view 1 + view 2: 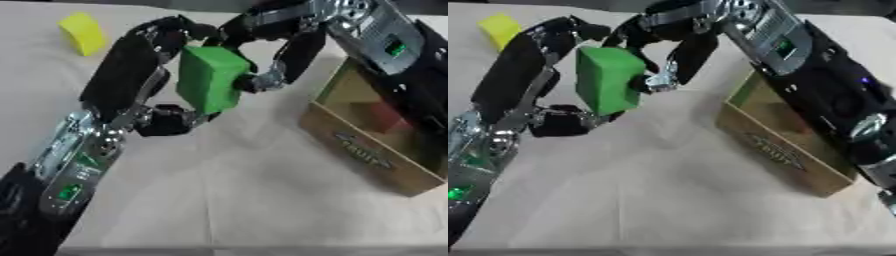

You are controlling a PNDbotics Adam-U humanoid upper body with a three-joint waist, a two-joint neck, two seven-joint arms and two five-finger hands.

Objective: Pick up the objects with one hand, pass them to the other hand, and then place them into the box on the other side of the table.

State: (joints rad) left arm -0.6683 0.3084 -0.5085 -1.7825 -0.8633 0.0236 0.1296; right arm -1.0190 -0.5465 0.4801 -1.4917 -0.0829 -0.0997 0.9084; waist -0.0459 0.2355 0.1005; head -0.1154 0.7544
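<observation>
Holding the green block (210, 77) up off the surface (236, 200), we have it caught between both our hands. Our left hand (131, 80) is nearer to us and comes up from the low left. Its fingers (166, 27) curl over the top of the block and its thumb (171, 120) hooks under the bottom. The block is a cube, with its sides about equal.

Our right hand (280, 45) reaches in from the top right. Its fingers (262, 80) bend round the block's right side and touch it. So both hands are on the block now, and we think the left must let go next.

To the right sits the box (367, 150), some way off from the block. The left eye view shows something red (383, 116) inside it. The right eye view partly hides that behind our right arm, but shows the box front better.

Far off at the top left lies a yellow block (81, 32).
</observation>
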